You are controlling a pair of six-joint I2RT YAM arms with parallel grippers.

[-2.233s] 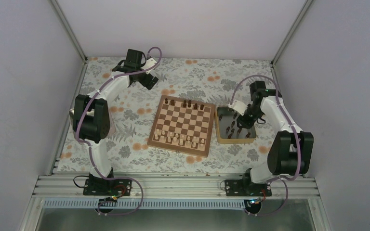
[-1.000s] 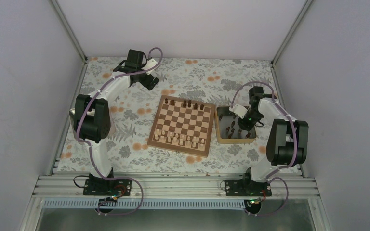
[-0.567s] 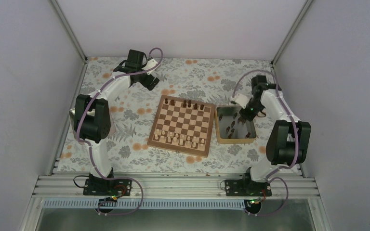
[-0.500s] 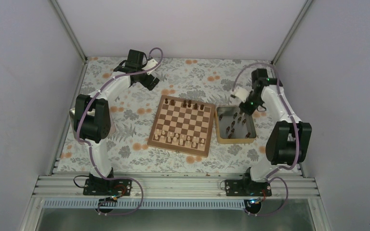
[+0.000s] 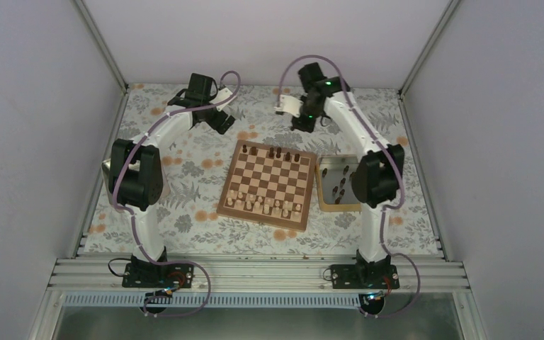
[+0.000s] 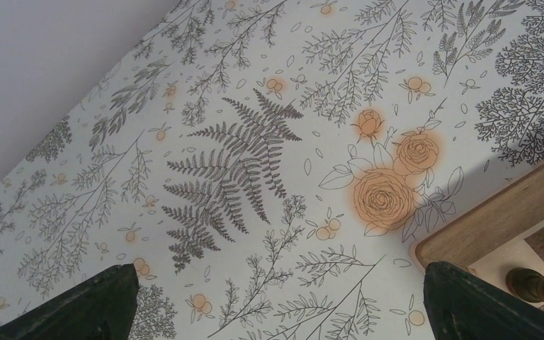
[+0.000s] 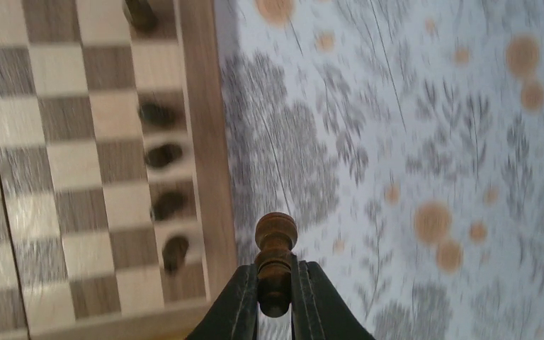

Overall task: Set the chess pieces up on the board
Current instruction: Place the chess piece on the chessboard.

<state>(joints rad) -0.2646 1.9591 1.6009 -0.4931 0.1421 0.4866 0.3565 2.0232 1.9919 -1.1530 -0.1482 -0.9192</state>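
Holding a dark piece (image 7: pixel 276 244) in the right gripper (image 7: pixel 275 287): jaws pinched on its upper part, piece upright, base clear below the fingertips. It hangs over the flowered cloth (image 7: pixel 397 142), just beside the far border of the board (image 5: pixel 268 177) and not over any square. Looks: turned wood, dark brown, slight gloss, round knob over a collar and a slim neck. Probably a pawn, but the fingers partly hide its head. I judge it light and rigid, though slick and easy to pivot in so narrow a pinch. I rate a high hold near the head as best, since it leaves the base free to land flat. Other dark pieces (image 7: pixel 161 113) stand along the board's edge row, and more sit in the tray (image 5: pixel 320 185). Left gripper (image 6: pixel 276 283) is spread wide and empty, over cloth near the board's corner.
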